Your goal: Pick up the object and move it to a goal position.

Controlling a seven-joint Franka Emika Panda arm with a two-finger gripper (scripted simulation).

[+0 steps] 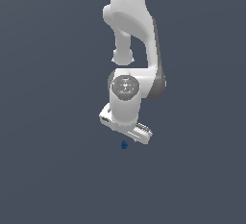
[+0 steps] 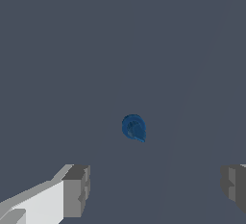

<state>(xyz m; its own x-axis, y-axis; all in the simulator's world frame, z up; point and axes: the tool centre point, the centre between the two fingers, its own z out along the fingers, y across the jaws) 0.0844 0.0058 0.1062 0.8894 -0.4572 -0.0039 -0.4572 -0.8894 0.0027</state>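
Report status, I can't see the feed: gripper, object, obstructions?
Gripper open, nothing held. Object on the floor, untouched, ahead of the fingers. Nothing in the way.

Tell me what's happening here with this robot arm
A white robot arm is reaching down toward a tiny dark blue lumpy object lying on a plain grey surface. Its pincer is open and hangs just above the object without touching it. In the wrist view the object sits ahead of the two spread fingers, so nothing has been picked up yet.
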